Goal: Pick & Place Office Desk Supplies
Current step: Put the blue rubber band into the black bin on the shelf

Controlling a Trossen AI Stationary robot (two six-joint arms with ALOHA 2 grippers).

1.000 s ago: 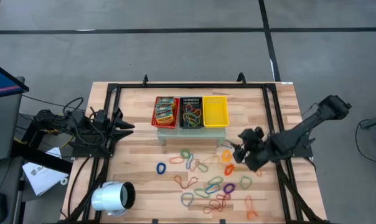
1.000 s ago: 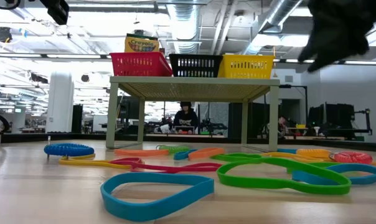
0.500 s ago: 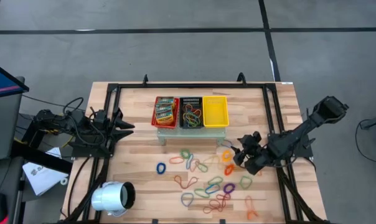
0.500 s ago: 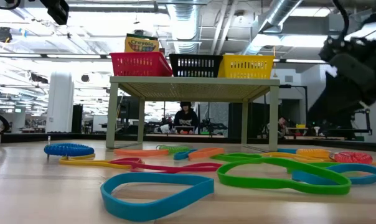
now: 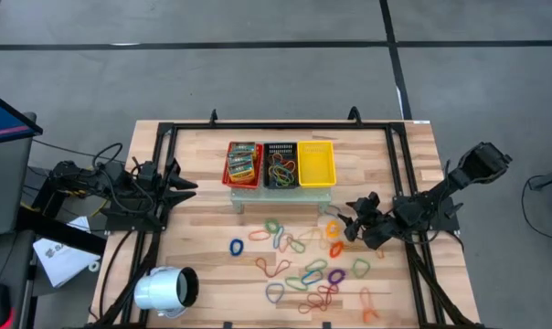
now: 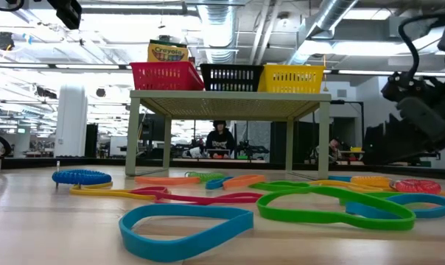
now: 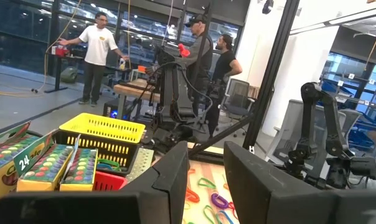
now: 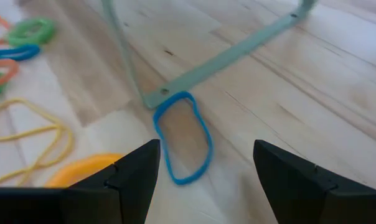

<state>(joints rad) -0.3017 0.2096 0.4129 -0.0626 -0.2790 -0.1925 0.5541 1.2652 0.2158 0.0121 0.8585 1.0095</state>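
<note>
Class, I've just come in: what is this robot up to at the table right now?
It is sorting rubber bands scattered on the table. The right gripper, jaws open and empty, hovers low over a blue band beside the foot of the small stand. The black basket already holds some bands. The left gripper waits at the table's left side.

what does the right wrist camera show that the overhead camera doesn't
Only the right wrist view shows a blue rubber band lying against the stand's foot, between the open right gripper's fingers. Of the two, only the high view shows the three baskets, the white cylinder and the left gripper parked at the table's left. Both show scattered bands on the wooden table.
</note>
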